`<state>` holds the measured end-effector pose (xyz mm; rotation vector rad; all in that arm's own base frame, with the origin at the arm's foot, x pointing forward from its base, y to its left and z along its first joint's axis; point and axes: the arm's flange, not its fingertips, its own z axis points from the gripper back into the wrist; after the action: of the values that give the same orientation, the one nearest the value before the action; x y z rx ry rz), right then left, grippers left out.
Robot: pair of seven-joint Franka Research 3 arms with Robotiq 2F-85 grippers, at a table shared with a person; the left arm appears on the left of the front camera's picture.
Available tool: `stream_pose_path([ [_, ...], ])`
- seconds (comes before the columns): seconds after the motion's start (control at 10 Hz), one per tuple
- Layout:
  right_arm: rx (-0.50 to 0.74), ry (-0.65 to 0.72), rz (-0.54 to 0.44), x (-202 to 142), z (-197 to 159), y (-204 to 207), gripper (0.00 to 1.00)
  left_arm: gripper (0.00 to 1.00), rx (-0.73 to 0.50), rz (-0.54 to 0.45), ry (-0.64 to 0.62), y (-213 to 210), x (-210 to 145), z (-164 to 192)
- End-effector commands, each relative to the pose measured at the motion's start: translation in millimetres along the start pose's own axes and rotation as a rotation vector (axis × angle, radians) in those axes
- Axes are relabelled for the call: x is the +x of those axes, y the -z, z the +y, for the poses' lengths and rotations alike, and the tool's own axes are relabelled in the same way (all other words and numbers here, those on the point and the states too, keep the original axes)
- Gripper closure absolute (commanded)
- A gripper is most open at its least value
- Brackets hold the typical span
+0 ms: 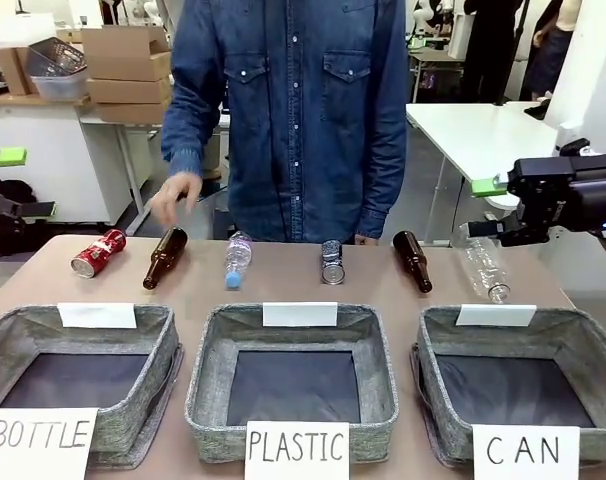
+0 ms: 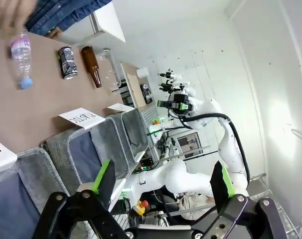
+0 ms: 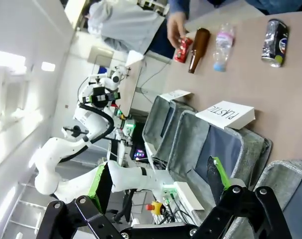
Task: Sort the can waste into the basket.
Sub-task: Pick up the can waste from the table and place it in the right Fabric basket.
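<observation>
Currently, the task stands at its opening step, as judged from the layout: neither can lies in the basket (image 1: 430,385) signed "CAN", which sits at the robot's right end of the near row. The red can (image 1: 98,253) lies on its side at the far left of the line of items on the table (image 1: 283,290). The dark can (image 1: 331,262) lies near the middle, between a plastic bottle (image 1: 238,260) and a brown bottle (image 1: 412,260). The person's hand (image 1: 175,195) is close to the red can; contact cannot be confirmed. Left gripper (image 2: 161,181): jaws wide apart, nothing between them, held clear of the table. Right gripper (image 3: 158,179): jaws likewise apart and empty. Next move, as judged: lower one gripper over a can, align the jaws across its body, and close. The dark can is nearer the basket and clear of the hand
</observation>
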<state>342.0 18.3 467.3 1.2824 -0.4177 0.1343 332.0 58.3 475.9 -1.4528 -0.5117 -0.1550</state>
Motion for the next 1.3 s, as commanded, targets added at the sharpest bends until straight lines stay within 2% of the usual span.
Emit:
stream_pose_path([
  [0.0,0.017,-0.001,-0.012,4,3,2,0.00,0.00,-0.020,-0.006,0.024,2,2,2],
  [0.3,0.017,-0.001,-0.012,4,3,2,0.00,0.00,0.035,0.018,-0.039,-3,5,3],
  [0.5,0.017,-0.001,-0.012,4,3,2,0.00,0.00,0.103,-0.025,-0.134,-16,27,23],
  [0.7,0.017,-0.001,-0.012,4,3,2,0.00,0.00,-0.128,0.052,-0.028,-31,18,2],
  [0.8,0.017,-0.001,-0.012,4,3,2,0.00,0.00,-0.131,0.047,0.029,-43,1,-21],
  [1.0,0.017,-0.001,-0.012,4,3,2,0.00,0.00,-0.061,0.015,0.041,-54,-31,-52],
  [1.1,0.017,-0.001,-0.012,4,3,2,0.00,0.00,-0.037,0.014,0.012,-47,-34,-53],
  [1.2,0.017,-0.001,-0.012,4,3,2,0.00,0.00,0.070,0.074,-0.070,-33,-27,-36],
])
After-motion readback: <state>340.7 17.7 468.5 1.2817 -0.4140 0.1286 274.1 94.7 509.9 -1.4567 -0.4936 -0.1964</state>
